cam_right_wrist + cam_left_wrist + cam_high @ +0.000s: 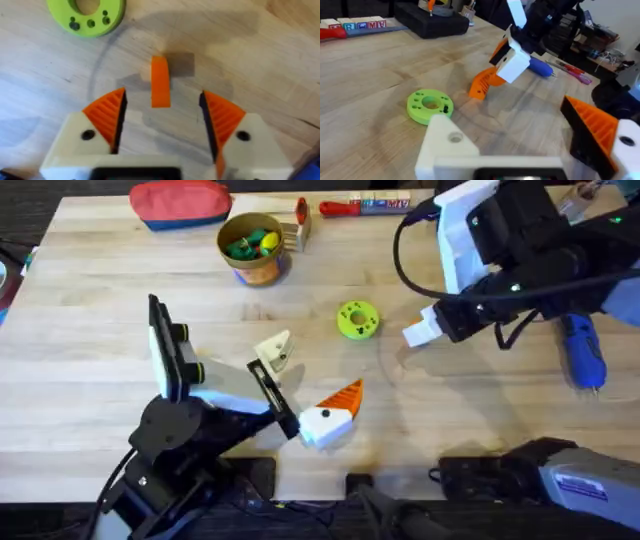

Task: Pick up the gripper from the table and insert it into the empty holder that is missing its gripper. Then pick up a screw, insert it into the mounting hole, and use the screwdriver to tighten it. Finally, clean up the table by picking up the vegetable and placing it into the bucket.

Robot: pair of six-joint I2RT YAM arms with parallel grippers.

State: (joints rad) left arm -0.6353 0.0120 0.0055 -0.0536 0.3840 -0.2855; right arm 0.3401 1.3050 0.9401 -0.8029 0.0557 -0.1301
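The right pincer [161, 120] is hovering low over the surface [100, 300] with its orange pads spread apart, and the loose orange gripper [160, 81] is lying on the wood just ahead of the gap between them, touching neither pad. Near it a green disc [86, 15] is resting flat. The left pincer [310, 395] is sitting open near the front edge, one finger orange-padded, the other the bare cream holder [274, 350]. The bucket [251, 248] is standing far back, and the blue screwdriver [583, 353] is lying at the right.
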